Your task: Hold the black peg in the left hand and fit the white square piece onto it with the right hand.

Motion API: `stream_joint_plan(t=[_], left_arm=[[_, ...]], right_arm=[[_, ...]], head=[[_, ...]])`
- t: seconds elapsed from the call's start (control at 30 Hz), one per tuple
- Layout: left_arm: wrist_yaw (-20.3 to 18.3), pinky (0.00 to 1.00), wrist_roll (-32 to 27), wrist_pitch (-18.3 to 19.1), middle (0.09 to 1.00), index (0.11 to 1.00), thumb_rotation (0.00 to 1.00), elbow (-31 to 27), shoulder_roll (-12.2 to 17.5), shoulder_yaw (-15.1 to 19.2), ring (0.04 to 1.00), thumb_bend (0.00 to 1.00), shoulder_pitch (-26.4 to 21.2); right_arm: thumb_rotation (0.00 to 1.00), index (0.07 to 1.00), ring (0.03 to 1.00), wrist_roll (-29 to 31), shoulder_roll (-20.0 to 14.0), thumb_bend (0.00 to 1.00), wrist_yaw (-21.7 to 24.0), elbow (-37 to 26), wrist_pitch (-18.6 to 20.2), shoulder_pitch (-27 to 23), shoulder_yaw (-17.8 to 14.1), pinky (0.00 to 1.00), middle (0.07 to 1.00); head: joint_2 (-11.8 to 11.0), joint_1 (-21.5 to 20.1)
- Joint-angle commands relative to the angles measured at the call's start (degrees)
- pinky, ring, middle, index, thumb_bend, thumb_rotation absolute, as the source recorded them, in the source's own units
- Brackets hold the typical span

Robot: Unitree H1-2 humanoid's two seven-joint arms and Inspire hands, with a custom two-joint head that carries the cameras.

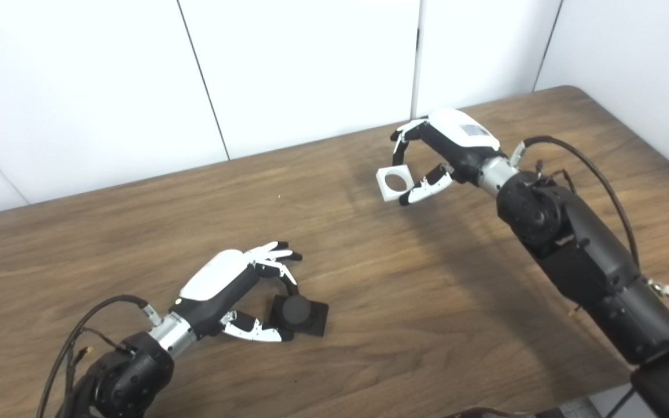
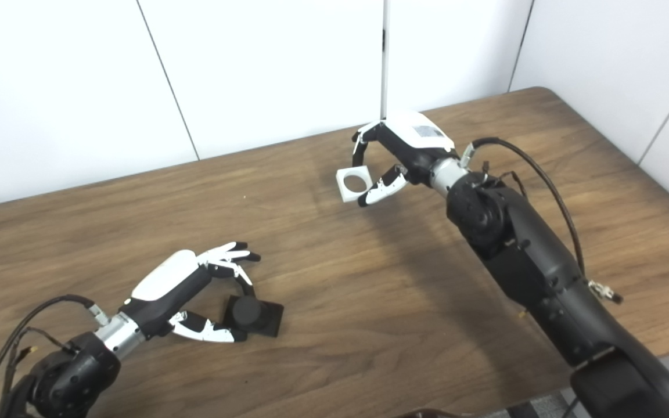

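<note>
Item 1: black peg [image 1: 298, 313], a round stud on a square base, lying on the wooden table [image 1: 369, 302]. My left hand [image 1: 236, 287] reaches around it, thumb and one fingertip at its edges; I cannot tell if it grips.

Item 2: white square piece [image 1: 395, 183] with round hole, pinched between thumb and fingers of my right hand [image 1: 448, 154], well apart from the peg.

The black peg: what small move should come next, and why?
Probably the left robot hand should keep the black peg steady while the right robot hand brings the white piece to it: the peg looks to be still on the table, while the right robot hand already holds the white square piece.
</note>
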Motion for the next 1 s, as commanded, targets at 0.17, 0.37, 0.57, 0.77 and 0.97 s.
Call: stream_joint_plan(t=[0.17,0.37,0.57,0.77,0.97], left_arm=[[-2.1,0.94,2.4,0.9,0.881,0.491,0.08,2.2,0.4,-0.7,0.961,0.52,-0.4],[-1.9,0.95,2.2,1.0,0.880,0.491,0.08,2.7,-0.2,-0.5,0.963,0.52,-0.5],[-2.1,0.96,2.9,1.6,0.884,0.491,0.08,2.7,-0.6,-0.5,0.968,0.52,-0.8],[-2.0,0.96,3.4,2.0,0.885,0.491,0.08,2.5,-1.0,-0.6,0.966,0.52,-1.1],[-2.1,0.96,3.9,2.7,0.888,0.491,0.08,2.4,-1.6,-0.8,0.971,0.52,-1.3]], right_arm=[[0.14,0.481,0.869,1.1,1.5,0.52,0.4,-11.0,1.0,2.0,-2.9,0.85,0.800],[0.14,0.481,0.871,0.3,4.4,0.52,0.9,-19.0,2.4,6.0,-3.6,0.82,0.795],[0.14,0.481,0.877,-1.3,6.4,0.52,4.8,-25.9,5.0,7.8,-2.5,0.84,0.798],[0.14,0.481,0.877,-2.5,8.5,0.52,7.5,-30.8,5.8,8.9,-1.1,0.89,0.788],[0.14,0.481,0.868,-3.7,10.7,0.52,9.1,-33.4,5.5,10.7,-0.1,0.91,0.784]], head=[[0.7,1.2],[1.2,2.5],[1.8,4.1],[2.5,6.2],[3.2,8.4]])
